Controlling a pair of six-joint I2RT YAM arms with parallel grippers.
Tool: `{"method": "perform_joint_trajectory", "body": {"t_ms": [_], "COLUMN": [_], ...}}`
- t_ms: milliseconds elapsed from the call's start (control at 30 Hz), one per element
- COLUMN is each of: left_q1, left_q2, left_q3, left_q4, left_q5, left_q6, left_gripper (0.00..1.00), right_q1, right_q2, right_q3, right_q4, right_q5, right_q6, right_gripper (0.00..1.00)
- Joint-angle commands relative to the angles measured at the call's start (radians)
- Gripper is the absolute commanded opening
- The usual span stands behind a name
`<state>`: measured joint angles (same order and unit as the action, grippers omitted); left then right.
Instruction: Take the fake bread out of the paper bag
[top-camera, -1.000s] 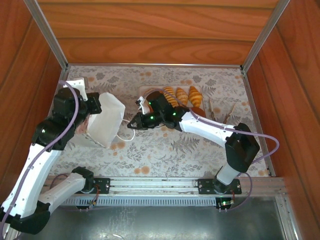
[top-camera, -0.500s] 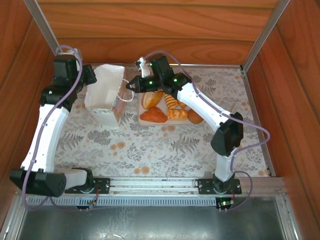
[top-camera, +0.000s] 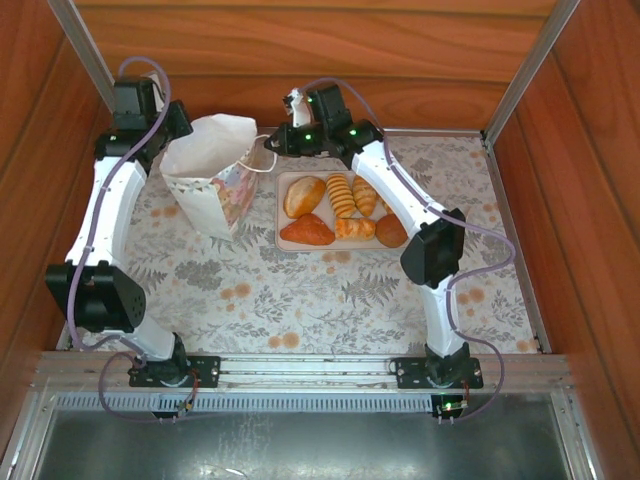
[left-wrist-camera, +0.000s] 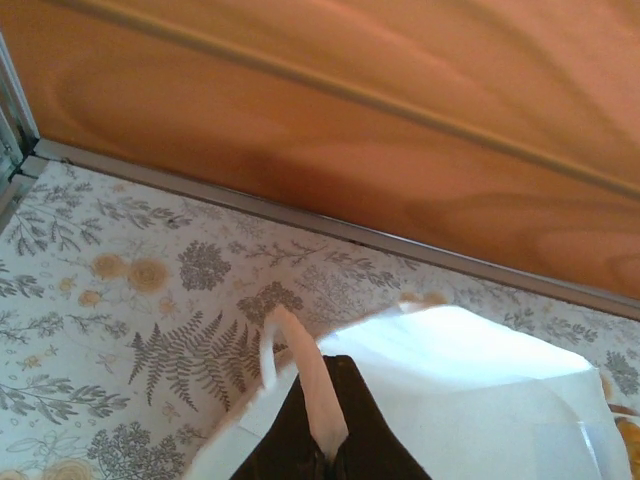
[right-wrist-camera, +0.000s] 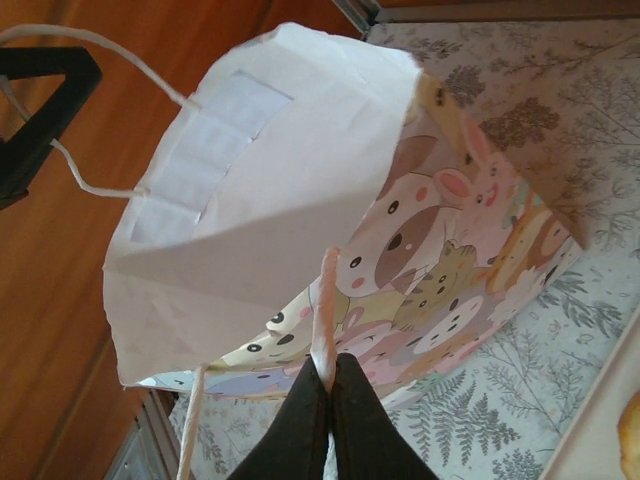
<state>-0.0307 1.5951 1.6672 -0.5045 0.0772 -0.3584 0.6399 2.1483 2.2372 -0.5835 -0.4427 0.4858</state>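
Top external view: the paper bag (top-camera: 205, 175) sits at the far left of the bench (top-camera: 300, 290), close to the wooden back wall (top-camera: 300, 70). It is tilted, with its open mouth facing up, and I cannot tell whether its base rests on the bench.

The left arm (top-camera: 105, 200) runs up the left side to the bag's far-left rim. The right arm (top-camera: 395, 195) reaches over from the right to the rim on the other side, so the bag is between the two.

Just to the right of the bag, clear of it, the fake bread (top-camera: 342, 195) lies on a pale pink tray (top-camera: 338, 244). There is a pale roll, ridged croissants, a reddish-brown triangle and a dark bun.

From the left wrist, the left jaws are clenched on a pale cord handle (left-wrist-camera: 310, 380). The bag's white paper (left-wrist-camera: 480, 400) is just beyond them.

From the right wrist, the right jaws are pressed together on the other cord handle (right-wrist-camera: 322, 300). The bag (right-wrist-camera: 290, 170) gapes open in front of them, white inside, with pinkish cartoon animals printed on its outer side.
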Motion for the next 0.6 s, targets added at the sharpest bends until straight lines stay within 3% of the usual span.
{"method": "perform_joint_trajectory", "body": {"t_ms": [0,133,267,300,333,433,567], "left_q1": [0.012,0.013,0.014,0.013,0.013,0.013,0.012], "left_q2": [0.021,0.006,-0.048,-0.068,-0.090,-0.158,-0.272], "left_q3": [0.040,0.042,0.030,0.024,0.018,-0.003,-0.061], "left_q4": [0.012,0.011,0.011,0.011,0.011,0.012,0.012], "left_q5": [-0.019,0.005,0.007,0.003,-0.001,0.000,-0.019], "left_q6": [0.027,0.037,0.047,0.047,0.048,0.049,0.049], "left_gripper": [0.13,0.52,0.76,0.91,0.97,1.00,1.00], "right_q1": [-0.004,-0.015,-0.020,-0.020,-0.020,-0.019,-0.019], "right_q2": [0.025,0.021,-0.030,-0.051,-0.075,-0.161,-0.321], "right_q3": [0.031,0.052,0.068,0.064,0.057,0.009,-0.127], "right_q4": [-0.006,-0.036,-0.095,-0.109,-0.121,-0.133,-0.095], "right_q5": [-0.016,-0.021,0.057,0.087,0.121,0.213,0.319], "right_q6": [-0.006,-0.046,-0.135,-0.163,-0.188,-0.249,-0.303], "right_gripper": [0.11,0.46,0.65,0.71,0.77,0.86,0.89]}}
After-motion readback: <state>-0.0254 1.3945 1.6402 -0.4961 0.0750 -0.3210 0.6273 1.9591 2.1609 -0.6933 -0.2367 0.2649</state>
